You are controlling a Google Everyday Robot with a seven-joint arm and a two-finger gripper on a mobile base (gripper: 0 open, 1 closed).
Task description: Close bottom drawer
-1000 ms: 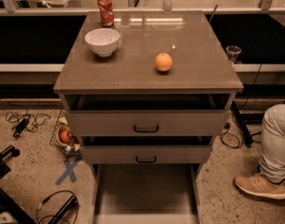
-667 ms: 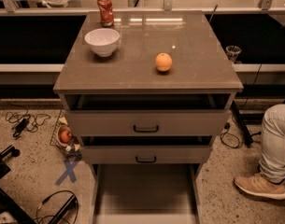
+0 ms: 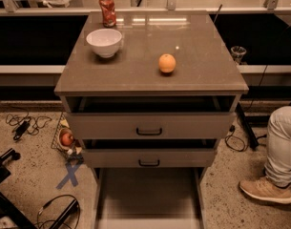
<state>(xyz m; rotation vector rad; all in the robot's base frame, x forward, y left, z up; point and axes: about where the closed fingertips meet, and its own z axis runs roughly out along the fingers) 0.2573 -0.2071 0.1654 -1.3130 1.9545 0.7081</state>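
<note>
- At far left, low on the floor: dark parts [image 3: 4, 163] at the edge, perhaps of the arm. No gripper found anywhere in view, so impossible to tell whether apart, together or clamped on something.
- Nearby on the floor: loose cables [image 3: 25, 125] and a blue cross [image 3: 69, 174], both clear of the drawer path.
- On the cabinet top [image 3: 207, 75], at left: a bowl [image 3: 104, 42] and a can [image 3: 107, 11], then an orange [image 3: 167, 63] nearer the middle. Not part of this job.
- In the middle, from top down: top drawer [image 3: 150, 125] and middle drawer [image 3: 150, 157], each out only a little, with a dark gap above its front.
- Below them: bottom drawer [image 3: 147, 194], pulled far out toward the camera. Long box open and seemingly empty, with the front running out of view at the lower edge and no handle seen.
- Progress, as a judgement: not started. Nothing touches the drawer and the full push inward remains, until the front sits flush under the middle one.
- At right: a person's leg [image 3: 283, 142] and shoe [image 3: 266, 191], beside the cabinet but apart from the drawer. Worth watching during the push.
</note>
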